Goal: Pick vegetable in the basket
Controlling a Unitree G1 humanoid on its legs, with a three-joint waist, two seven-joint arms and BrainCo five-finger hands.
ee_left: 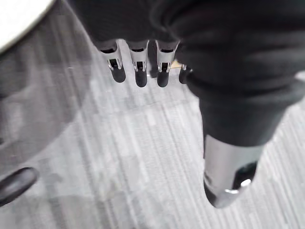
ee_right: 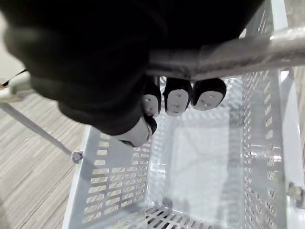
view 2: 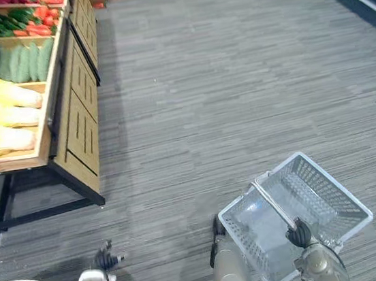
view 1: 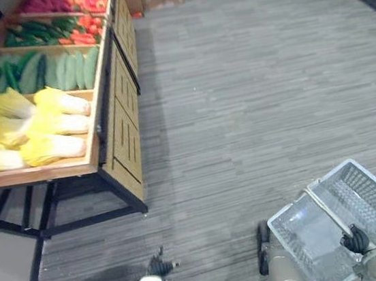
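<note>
Right robot hand [view 2: 300, 234] curled round basket handle [ee_right: 248, 52], left robot hand [ee_left: 139, 67] relaxed

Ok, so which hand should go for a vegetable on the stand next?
Left. The left hand hangs open and free, and the vegetable stand with its napa cabbages stands on that side. The right hand is curled round the basket handle.
</note>
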